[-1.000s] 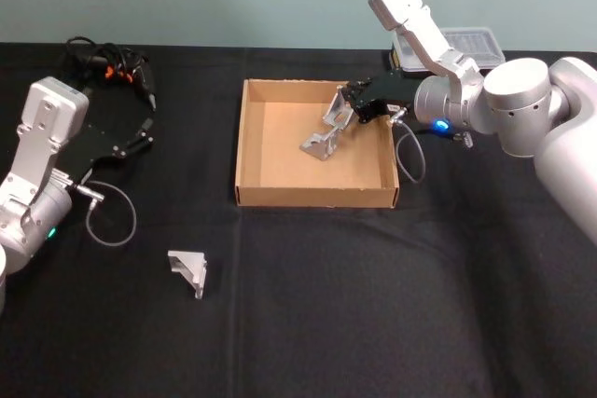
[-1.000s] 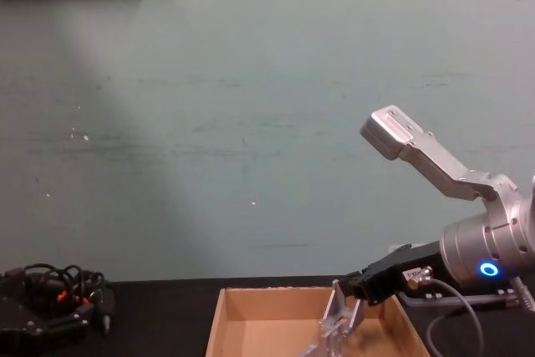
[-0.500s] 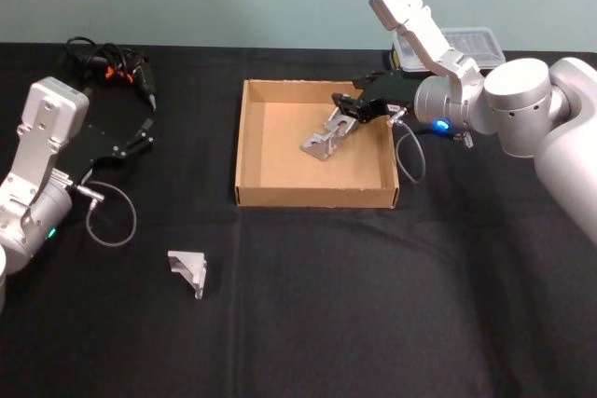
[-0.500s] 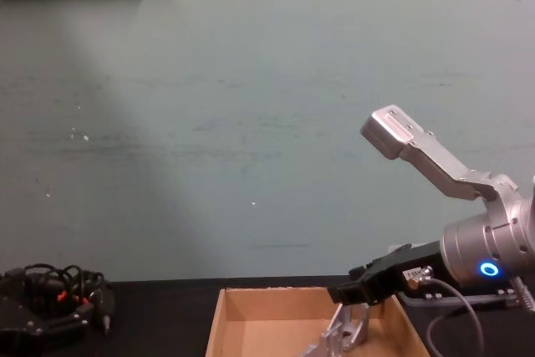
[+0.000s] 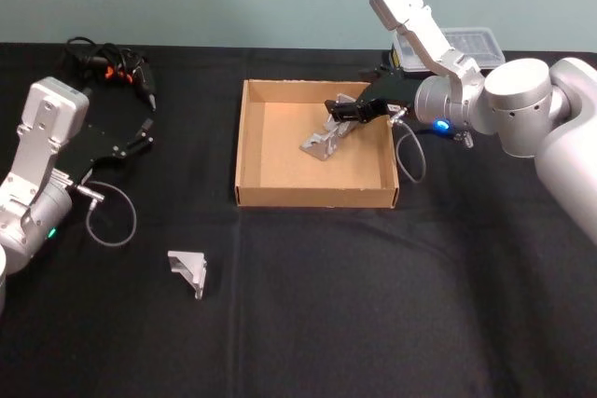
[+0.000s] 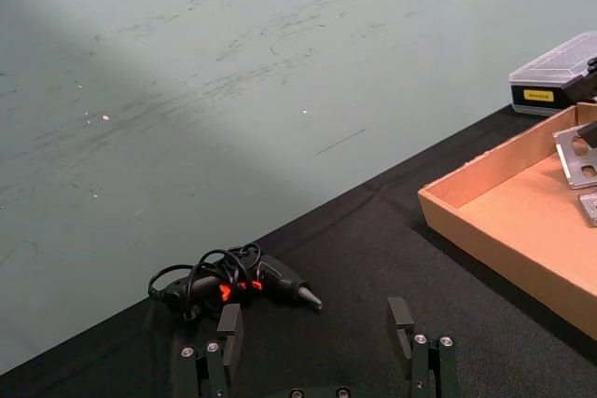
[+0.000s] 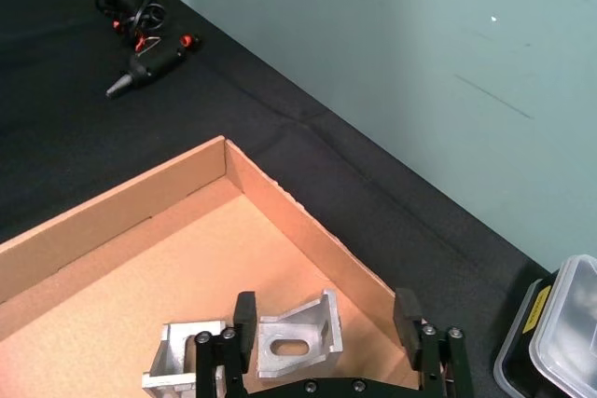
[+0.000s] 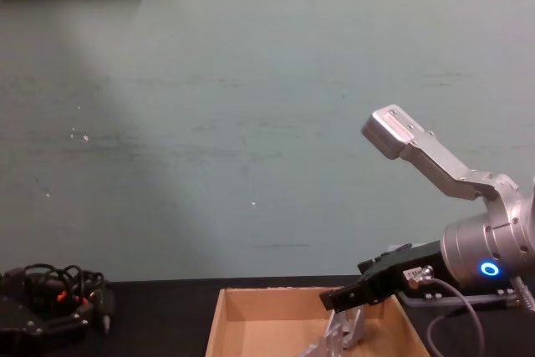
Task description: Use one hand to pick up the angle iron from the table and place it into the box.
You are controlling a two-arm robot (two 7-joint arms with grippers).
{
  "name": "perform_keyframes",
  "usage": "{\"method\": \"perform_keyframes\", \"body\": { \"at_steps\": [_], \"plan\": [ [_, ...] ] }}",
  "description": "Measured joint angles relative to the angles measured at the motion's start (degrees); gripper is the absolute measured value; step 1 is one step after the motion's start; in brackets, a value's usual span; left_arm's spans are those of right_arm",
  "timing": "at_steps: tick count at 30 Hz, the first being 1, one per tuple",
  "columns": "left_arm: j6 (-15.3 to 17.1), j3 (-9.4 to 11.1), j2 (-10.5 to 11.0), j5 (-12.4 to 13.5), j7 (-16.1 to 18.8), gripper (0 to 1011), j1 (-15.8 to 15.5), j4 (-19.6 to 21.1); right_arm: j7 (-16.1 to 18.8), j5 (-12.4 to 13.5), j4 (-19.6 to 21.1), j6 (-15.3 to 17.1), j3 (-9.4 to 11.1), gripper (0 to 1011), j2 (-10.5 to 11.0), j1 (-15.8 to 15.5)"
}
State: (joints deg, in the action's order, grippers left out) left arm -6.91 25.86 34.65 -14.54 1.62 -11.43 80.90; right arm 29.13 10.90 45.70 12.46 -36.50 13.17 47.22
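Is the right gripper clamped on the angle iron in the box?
No, the right gripper has its fingers wide apart, one well clear of the angle iron, which rests on the floor of the box.

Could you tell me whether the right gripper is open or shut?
Open. The right gripper has its fingers spread wide apart, and the angle iron rests between them in the box.

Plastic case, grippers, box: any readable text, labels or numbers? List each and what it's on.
No text reads clearly.
Yellow label on the dark base of the plastic case: printed, too small to read.
White label on the body behind the right gripper: blurred, unreadable.
Box: plain cardboard, no print visible.
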Motion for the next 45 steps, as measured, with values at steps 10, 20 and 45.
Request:
{"method": "perform_keyframes", "body": {
  "at_steps": [10, 20, 45],
  "plan": [
    [0.0, 0.0, 0.0, 0.0, 0.0, 1011, 0.0, 0.0, 1.4, 2.0, 8.0, -1.1, 4.0, 1004, 2.2, -4.3],
    [0.0, 0.0, 0.0, 0.0, 0.0, 1011, 0.0, 0.0, 5.7, 6.9, 23.7, 0.1, 6.1, 1004, 5.8, -11.2],
    [0.0, 0.0, 0.0, 0.0, 0.0, 1011, 0.0, 0.0, 15.1, 10.3, 38.2, -4.9, -2.8, 1004, 12.2, -18.9]
  ]
}}
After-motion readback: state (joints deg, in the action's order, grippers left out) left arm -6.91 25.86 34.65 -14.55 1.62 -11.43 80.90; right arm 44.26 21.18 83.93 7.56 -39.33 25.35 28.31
